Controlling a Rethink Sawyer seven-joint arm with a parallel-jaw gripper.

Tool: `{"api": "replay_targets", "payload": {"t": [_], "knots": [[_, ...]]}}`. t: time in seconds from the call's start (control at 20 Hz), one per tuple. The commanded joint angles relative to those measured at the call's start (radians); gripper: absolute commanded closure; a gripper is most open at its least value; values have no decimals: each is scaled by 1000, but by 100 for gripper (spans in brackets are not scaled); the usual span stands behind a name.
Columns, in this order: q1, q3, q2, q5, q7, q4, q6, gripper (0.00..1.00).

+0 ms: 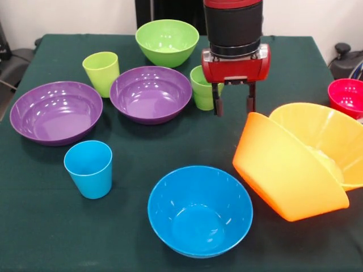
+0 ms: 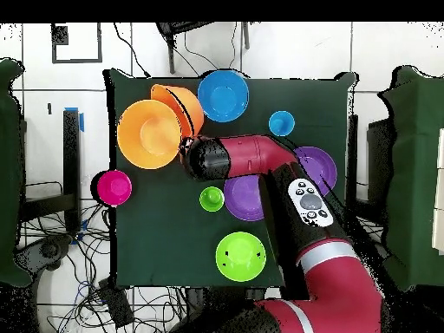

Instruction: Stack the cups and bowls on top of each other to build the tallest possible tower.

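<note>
My gripper hangs open and empty well above the cloth, between the ridged green cup and two big orange bowls. One orange bowl lies tipped on its side against the other, which faces up. The blue bowl and the sky blue cup stand at the front. Two purple bowls, the yellow-green cup and the green bowl stand behind. The small red bowl is at the right edge. No bowl or cup stands on another.
The dark green tablecloth covers the table. In the overhead view my arm reaches across the table and hides part of one purple bowl. The red bowl sits at the table's side edge.
</note>
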Motion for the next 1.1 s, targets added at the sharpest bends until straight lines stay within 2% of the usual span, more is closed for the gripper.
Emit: {"api": "replay_targets", "payload": {"t": [0.05,0.4,0.7,0.9,1.1], "knots": [[33,-33,7,-32,29,-40,2,0],[97,-43,-42,8,51,-115,103,0],[144,-61,-9,3,27,-230,142,0],[180,-88,21,-26,6,-321,147,0],[188,-83,53,-53,-58,-394,154,0]]}}
